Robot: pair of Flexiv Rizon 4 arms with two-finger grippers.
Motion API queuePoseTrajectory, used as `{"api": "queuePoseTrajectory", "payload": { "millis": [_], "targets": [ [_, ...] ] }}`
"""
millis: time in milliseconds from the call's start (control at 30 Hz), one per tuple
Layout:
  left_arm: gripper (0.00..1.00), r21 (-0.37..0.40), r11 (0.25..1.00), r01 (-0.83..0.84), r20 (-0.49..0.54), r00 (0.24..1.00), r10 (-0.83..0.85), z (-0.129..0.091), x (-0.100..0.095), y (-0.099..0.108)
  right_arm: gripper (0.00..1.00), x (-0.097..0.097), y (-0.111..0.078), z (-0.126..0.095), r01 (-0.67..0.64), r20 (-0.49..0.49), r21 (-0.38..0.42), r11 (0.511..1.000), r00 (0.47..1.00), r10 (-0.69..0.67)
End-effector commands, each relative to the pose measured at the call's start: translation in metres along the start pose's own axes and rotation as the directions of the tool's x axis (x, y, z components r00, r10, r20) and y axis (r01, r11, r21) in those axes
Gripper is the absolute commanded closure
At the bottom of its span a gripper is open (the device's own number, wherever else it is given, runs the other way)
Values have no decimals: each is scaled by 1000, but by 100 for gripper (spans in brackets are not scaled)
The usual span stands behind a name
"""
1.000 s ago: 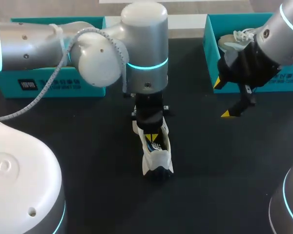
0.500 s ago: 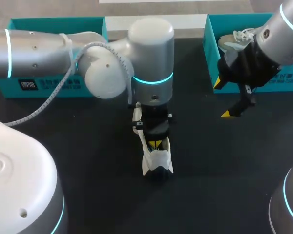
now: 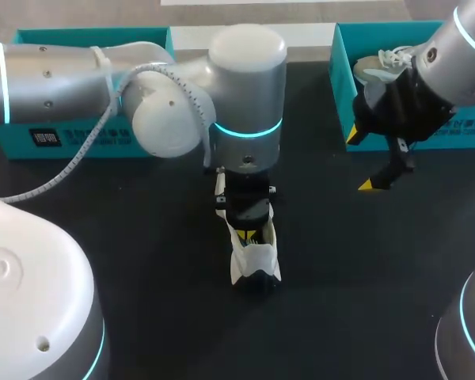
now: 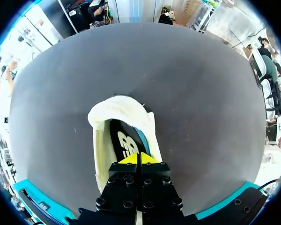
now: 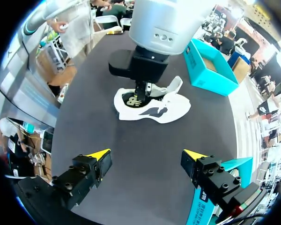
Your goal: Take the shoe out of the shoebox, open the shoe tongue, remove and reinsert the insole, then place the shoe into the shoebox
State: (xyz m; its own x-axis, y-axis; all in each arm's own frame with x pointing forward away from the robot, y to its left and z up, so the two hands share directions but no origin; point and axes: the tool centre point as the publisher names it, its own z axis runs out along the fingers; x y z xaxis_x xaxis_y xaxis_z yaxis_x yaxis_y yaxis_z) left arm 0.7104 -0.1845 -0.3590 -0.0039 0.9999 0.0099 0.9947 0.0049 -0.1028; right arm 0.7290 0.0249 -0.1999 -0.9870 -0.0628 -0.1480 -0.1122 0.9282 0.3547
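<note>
**Shoe, location.** The shoe (image 3: 255, 257) stands on its sole at the centre of the table (image 3: 142, 237), outside both boxes. Its padded collar end points toward 6 o'clock. The other end lies under the left arm, toward 12 o'clock.

**Left pincer.** The left pincer (image 4: 139, 158) points straight down into the shoe opening. Its yellow tips are pressed together directly over the dark insole (image 4: 124, 140). Whether an insole edge is pinched between the tips cannot be told.

**Handling.**
- The shoe appears light, with a soft fabric upper. Expect it to slide or tip on the table when pulled.
- The insole appears thin and flexible. Expect it to bend and to drag against the lining.
- Take hold of the insole at its heel edge, where it is exposed.
- Brace the shoe at the collar or sidewall, where the upper looks firmest.

**Right pincer.** The right pincer (image 5: 146, 154) hangs above the table toward 2 o'clock, well apart from the shoe. Its fingers are spread wide and hold nothing.

**Containers.**
- The right shoebox (image 3: 342, 79) stands at 1 o'clock, open. It holds a second shoe (image 3: 380, 67), pale with white laces.
- The left shoebox (image 3: 87, 136) stands at 10 o'clock. The left arm covers most of it, so its contents cannot be told.
</note>
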Motion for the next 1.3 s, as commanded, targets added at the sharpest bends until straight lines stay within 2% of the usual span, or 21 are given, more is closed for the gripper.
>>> {"api": "queuePoseTrajectory", "payload": {
  "millis": [33,233,333,667,1033,1300],
  "targets": [
    [100,13,1000,-9,-8,1000,9,10,-3,-1,0,0,0,1,0,0,3,1000,1000,0],
    [100,10,1000,-21,-23,1000,21,22,-2,-4,0,0,0,1,0,0,3,1000,1000,0],
    [100,10,1000,-20,0,1000,20,28,-2,-5,0,0,0,1,0,0,3,1000,1000,0],
    [100,-116,991,64,55,997,-58,46,-5,-1,0,0,0,1,0,0,3,1000,1000,0],
    [100,-112,992,51,36,998,-47,6,-2,9,0,0,0,1,0,0,3,1000,1000,0],
    [100,-113,994,12,-18,1000,-14,7,3,6,0,0,0,1,0,0,3,1000,1000,0]
  ]
}}
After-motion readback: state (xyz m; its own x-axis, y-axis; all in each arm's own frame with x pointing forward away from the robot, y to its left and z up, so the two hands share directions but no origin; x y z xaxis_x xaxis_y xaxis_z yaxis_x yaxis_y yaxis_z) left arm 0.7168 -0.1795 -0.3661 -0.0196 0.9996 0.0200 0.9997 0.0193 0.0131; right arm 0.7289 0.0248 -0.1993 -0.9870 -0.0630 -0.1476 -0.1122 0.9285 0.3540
